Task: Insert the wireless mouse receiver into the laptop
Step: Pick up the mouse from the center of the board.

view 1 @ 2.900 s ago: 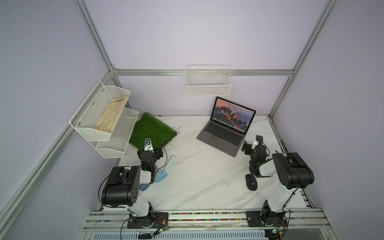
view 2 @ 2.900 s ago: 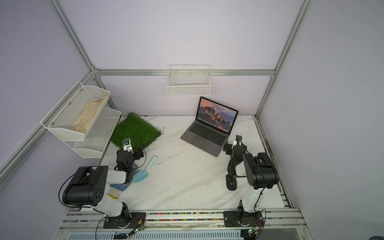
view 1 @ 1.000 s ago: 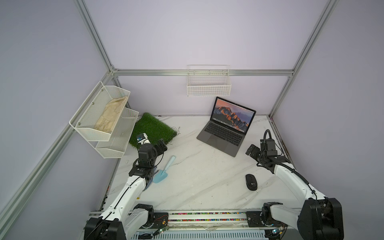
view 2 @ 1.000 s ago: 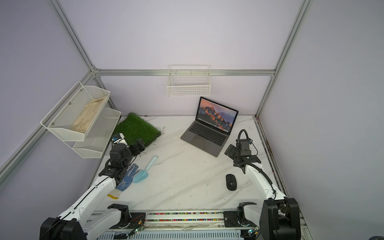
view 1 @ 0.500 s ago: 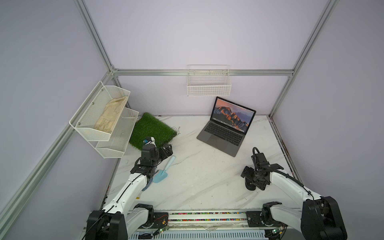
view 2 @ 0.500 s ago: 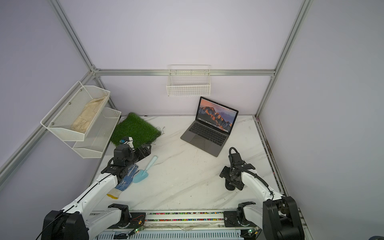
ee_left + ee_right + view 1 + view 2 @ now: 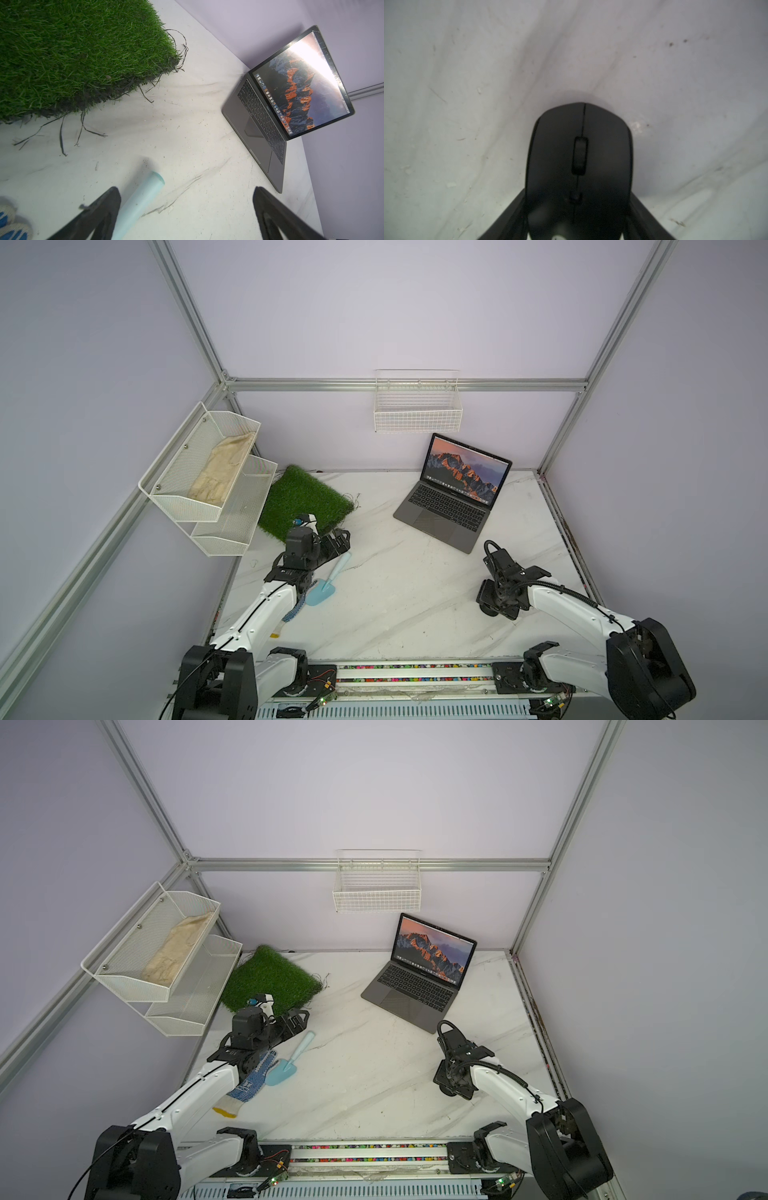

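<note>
The right arm has swung away from the near corner of the laptop (image 7: 451, 506) and back toward the front of the white marble bench (image 7: 395, 614). Its right gripper (image 7: 493, 605) has now dropped over the black mouse (image 7: 579, 145). Its jaws were spread wide a second ago and have since drawn in. In the right wrist view the two dark fingers lie against the mouse's flanks with no gap that I can make out, so it appears to be pinching the mouse. The mouse seems to rest on the bench, not yet lifted.

The left gripper (image 7: 185, 189) has shifted and turned. It hovers with jaws spread wide and holding nothing, over the handle of a pale blue trowel (image 7: 330, 585), beside the green grass mat (image 7: 303, 497).

The wireless mouse receiver is not in sight in any view, neither on the bench nor in the laptop's edge. The laptop sits open at the far right of the bench, its screen lit with orange mountains.

My reading is that the receiver is probably stowed inside the mouse, so taking hold of the mouse is the opening step. Extracting and plugging in are both still ahead.
</note>
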{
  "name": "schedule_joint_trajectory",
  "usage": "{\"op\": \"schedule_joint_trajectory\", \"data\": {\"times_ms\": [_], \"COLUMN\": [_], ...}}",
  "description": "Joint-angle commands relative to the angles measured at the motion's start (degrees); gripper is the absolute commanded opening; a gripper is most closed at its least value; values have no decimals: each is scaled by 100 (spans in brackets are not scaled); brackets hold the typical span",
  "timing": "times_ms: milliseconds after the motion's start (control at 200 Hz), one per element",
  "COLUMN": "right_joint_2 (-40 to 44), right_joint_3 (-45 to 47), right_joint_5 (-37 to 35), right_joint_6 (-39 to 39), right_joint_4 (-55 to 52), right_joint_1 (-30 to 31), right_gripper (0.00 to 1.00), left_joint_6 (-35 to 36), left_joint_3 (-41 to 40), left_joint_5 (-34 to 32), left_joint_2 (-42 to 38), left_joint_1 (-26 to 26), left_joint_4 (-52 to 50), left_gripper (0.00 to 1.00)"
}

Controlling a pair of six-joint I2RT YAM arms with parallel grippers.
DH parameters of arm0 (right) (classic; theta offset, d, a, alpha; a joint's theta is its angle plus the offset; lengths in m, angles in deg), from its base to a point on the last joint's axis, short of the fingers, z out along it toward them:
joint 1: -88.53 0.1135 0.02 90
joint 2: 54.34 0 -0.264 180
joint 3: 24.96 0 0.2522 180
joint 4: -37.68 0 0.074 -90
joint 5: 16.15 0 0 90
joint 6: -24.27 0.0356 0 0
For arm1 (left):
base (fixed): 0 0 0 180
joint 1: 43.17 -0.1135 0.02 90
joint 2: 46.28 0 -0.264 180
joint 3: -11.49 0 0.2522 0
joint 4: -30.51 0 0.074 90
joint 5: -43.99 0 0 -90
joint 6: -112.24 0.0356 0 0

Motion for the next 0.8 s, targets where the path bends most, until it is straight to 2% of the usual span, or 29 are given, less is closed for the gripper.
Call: {"op": "schedule_joint_trajectory", "data": {"times_ms": [0, 200, 310, 410, 475, 625, 750, 795], "right_joint_2": [-234, 81, 181, -243, -617, -1522, -1886, -1976], "right_joint_3": [-132, -328, -971, -1857, -2501, -4147, -5028, -5297], "right_joint_5": [-418, -204, 180, 954, 1738, 2346, 2695, 2690], "right_joint_6": [184, -11, -654, -1534, -2208, -3922, -4798, -5105], "right_joint_4": [-214, 123, 826, 1359, 1485, 620, -97, -404], "right_joint_1": [136, 206, 206, 206, 206, 207, 206, 222], "right_gripper": [58, 43, 40, 40, 40, 40, 42, 42], "left_joint_6": [58, 328, 1018, 2095, 2707, 5241, 7099, 7989], "left_joint_3": [63, 197, 378, 561, 532, 398, 677, 725], "left_joint_5": [244, 443, 652, 734, 806, 1129, 1255, 1218], "left_joint_2": [-29, -84, -72, 33, 170, 582, 917, 995], "left_joint_1": [42, 116, 315, 662, 848, 1465, 1853, 2033], "left_joint_4": [338, 406, 875, 1553, 2370, 4303, 4529, 4498], "left_gripper": [100, 100, 100, 100, 100, 100, 100, 98]}}
